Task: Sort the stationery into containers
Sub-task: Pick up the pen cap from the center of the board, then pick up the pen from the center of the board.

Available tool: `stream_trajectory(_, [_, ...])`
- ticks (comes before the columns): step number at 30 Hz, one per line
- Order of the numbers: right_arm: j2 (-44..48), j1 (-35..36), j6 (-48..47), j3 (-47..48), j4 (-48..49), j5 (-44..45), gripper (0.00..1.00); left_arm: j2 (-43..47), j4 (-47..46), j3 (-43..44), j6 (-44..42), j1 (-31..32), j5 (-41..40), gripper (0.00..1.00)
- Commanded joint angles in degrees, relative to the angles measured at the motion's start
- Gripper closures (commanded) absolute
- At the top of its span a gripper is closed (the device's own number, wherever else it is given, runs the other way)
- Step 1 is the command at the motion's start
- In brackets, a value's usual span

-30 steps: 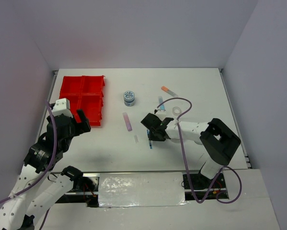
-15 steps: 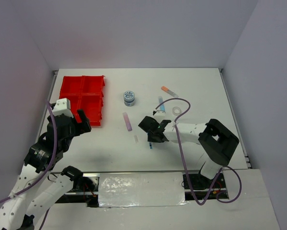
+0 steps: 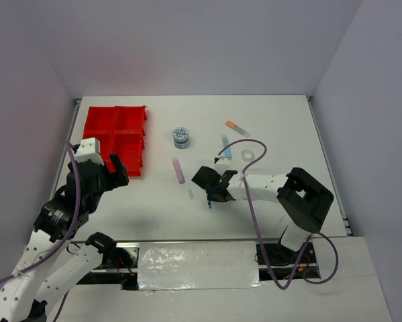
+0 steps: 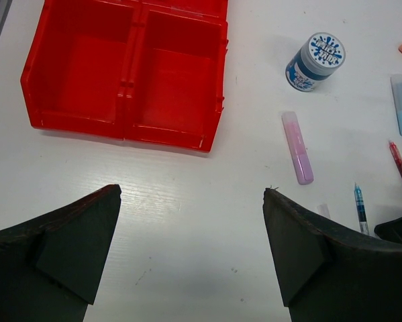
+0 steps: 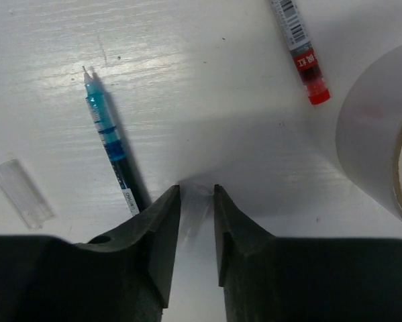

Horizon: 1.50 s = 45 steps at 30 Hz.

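White surface [image 5: 221, 80]: thin blue pen [image 5: 110, 144] lies alongside, just outside the right jaws, narrowly parted, a small clear cap between their tips; left jaws gape, farther off.

Robot lab cell: white table [image 3: 281, 121] boxed in by plain grey walls [image 3: 201, 47]

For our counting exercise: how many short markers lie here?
3: purple marker right of the tray, light-blue marker farther right, orange-capped marker beyond it. The right arm may hide more.
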State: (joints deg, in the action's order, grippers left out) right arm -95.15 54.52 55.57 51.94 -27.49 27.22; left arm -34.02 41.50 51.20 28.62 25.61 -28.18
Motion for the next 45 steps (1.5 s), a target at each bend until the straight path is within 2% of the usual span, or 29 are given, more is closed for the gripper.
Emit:
stream_trajectory(1, [-2.14, 1.11, 3.23, -1.49, -2.92, -2.09, 0.69, 0.36, -3.09, -0.57, -0.94, 0.59, 0.41, 0.01])
stream_trajectory(8, [-2.14, 1.11, 3.14, -2.37, -1.17, -4.11, 0.83, 0.97, -2.82, -0.49, -0.67, 1.38, -0.12, 0.01])
stream_trajectory(10, [-2.32, 1.11, 2.62, -2.2, -1.17, -4.02, 0.97, 1.06, -2.74, -0.57, -0.67, 1.55, -0.29, 0.01])
stream_trajectory(11, [-2.4, 1.2, 1.22, -1.94, -0.99, -4.11, 1.0, 1.06, -2.74, -0.57, -0.76, 1.55, -0.29, 0.01])
stream_trajectory(16, [-0.92, 1.03, -4.15, -2.02, 1.2, -3.58, 1.0, 0.45, -2.82, -0.57, -0.76, 1.64, -0.21, 0.01])
stream_trajectory(21, [4.71, 0.94, -9.06, -4.04, 2.96, -1.91, 1.0, -1.13, -3.09, -0.05, -1.46, 1.64, 0.93, 0.01])
stream_trajectory(24, [8.75, 0.76, -10.39, -4.74, 1.83, 0.55, 1.0, -3.32, -3.7, 1.26, -2.52, 1.64, 4.36, 0.01])
stream_trajectory(27, [14.28, -0.55, -11.36, -5.71, 0.6, 1.69, 1.0, -7.88, -0.46, 4.16, 2.12, 1.64, 5.41, 0.01])
stream_trajectory(29, [19.72, -1.08, -11.97, -5.71, -0.55, 2.48, 1.0, -10.18, -1.41, 4.26, 6.08, 1.99, 10.83, 0.01])
stream_trajectory(32, [27.28, -1.08, -12.5, -4.22, -4.49, 3.45, 1.0, -14.05, -5.0, 2.77, 13.72, 6.98, 10.36, 0.01])
stream_trajectory(33, [28.96, -1.17, -12.42, -3.61, -7.81, 4.93, 1.0, -15.8, -5.98, 1.89, 15.92, 11.79, 8.95, 0.01])
stream_trajectory(35, [34.32, -1.78, -11.81, -1.5, -11.52, 6.43, 1.0, -18.0, -8.79, 1.1, 22.25, 17.52, 5.96, 0.01])
stream_trajectory(36, [35.81, -2.14, -11.71, -0.71, -15.19, 7.57, 1.0, -21.23, -10.45, 1.27, 24.27, 23.38, 2.03, 0.01])
stream_trajectory(38, [40.56, -2.75, -12.06, 1.14, -18.38, 8.19, 1.0, -25.72, -11.43, 3.63, 28.93, 28.51, -1.51, 0.01])
stream_trajectory(39, [41.97, -3.1, -12.07, 1.75, -21.27, 8.46, 1.0, -31.05, -12.48, 4.77, 29.82, 32.71, -3.44, 0.01])
stream_trajectory(41, [45.83, -3.19, -11.89, 3.07, -23.92, 9.69, 1.0, -37.05, -13.63, 9.5, 30.35, 35.38, -3.89, 0.01])
stream_trajectory(42, [46.98, -3.46, -11.98, 3.42, -25.5, 9.78, 0.99, -42.74, -13.37, 11.19, 31.05, 36.87, -3.9, 0.02])
stream_trajectory(45, [50.76, -3.72, -13.29, 3.17, -26.74, 9.95, 0.98, -51.13, -13.72, 16.03, 32.02, 37.85, -3.98, 0.06])
